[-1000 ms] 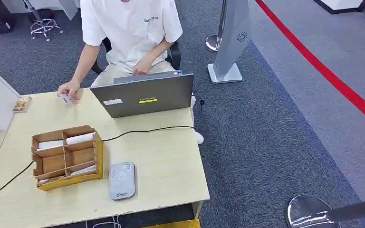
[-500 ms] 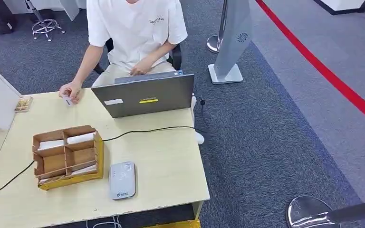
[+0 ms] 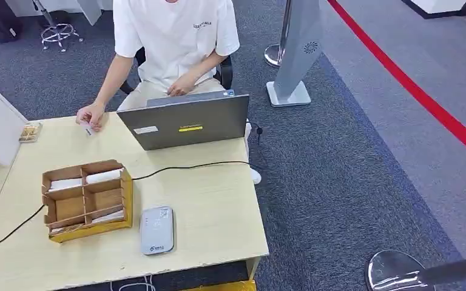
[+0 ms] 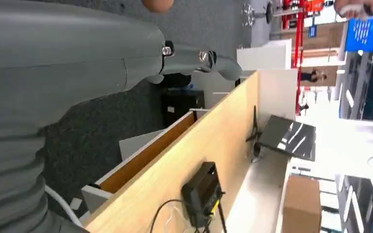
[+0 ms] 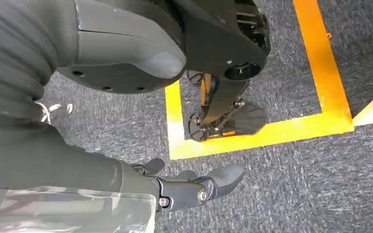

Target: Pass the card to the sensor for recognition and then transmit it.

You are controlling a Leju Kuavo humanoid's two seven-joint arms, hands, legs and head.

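At lower left of the head view, the divided cardboard box [image 3: 85, 200] stands on the tabletop [image 3: 212, 212]. White cards [image 3: 103, 176] lie in its two rear compartments and along its near edge; the middle compartments look bare. The sensor [image 3: 156, 230], a grey reader, lies just beside the box. The left hand [image 4: 194, 58] and right hand [image 5: 194, 187] hang off the tabletop, fingers extended and holding nothing.

Risks, as judgement:
- A thin, flat card in a narrow compartment may slip or come out doubled.
- The black cable [image 3: 182, 167] beside the box may snag an arm.
- A person's hand [image 3: 90, 115] holding a small card rests at the far edge.
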